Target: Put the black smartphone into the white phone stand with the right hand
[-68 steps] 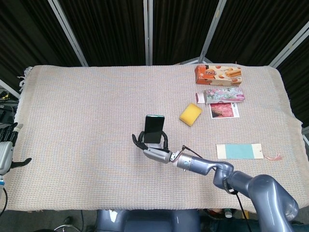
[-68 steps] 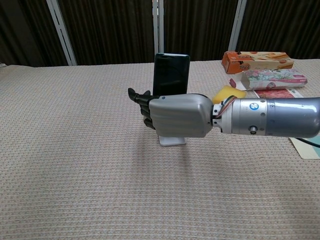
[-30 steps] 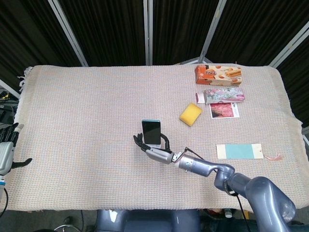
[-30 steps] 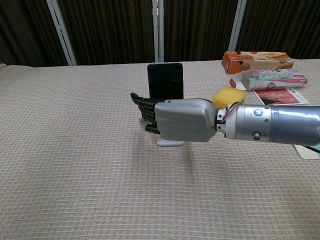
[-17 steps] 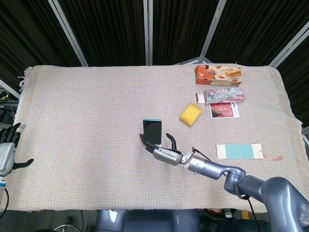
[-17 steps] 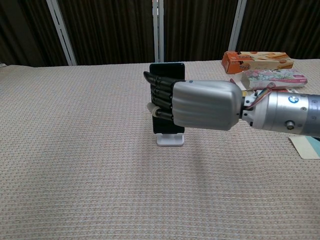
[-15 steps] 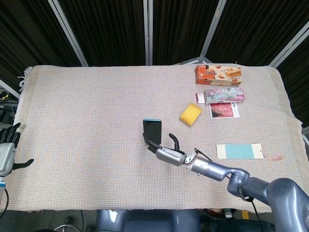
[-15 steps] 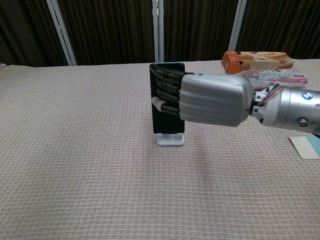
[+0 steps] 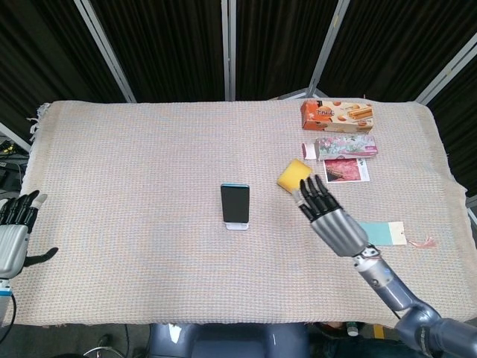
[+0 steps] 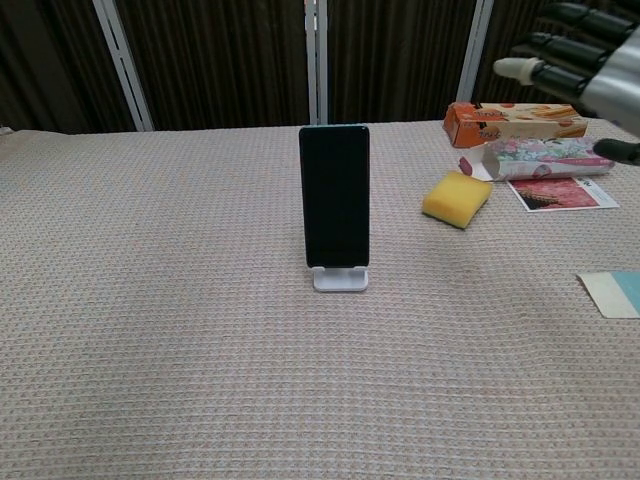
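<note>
The black smartphone [image 9: 235, 203] [image 10: 334, 195] stands upright in the white phone stand [image 9: 237, 225] [image 10: 340, 279] at the middle of the table. My right hand [image 9: 332, 219] [image 10: 585, 65] hangs raised to the right of it, well clear of the phone, fingers spread and holding nothing. In the chest view only its fingers show at the top right corner. My left hand [image 9: 15, 239] sits open off the table's left edge, seen in the head view alone.
A yellow sponge [image 9: 294, 176] [image 10: 456, 198] lies right of the phone. An orange box [image 9: 336, 113], a floral box [image 9: 343, 146] and a photo card [image 9: 346, 169] sit at the back right. A teal card [image 9: 384, 233] lies under my right forearm.
My right hand let go of the phone, opened, and drew back up and to the right. The phone stays upright in the stand. The left hand barely moved.
</note>
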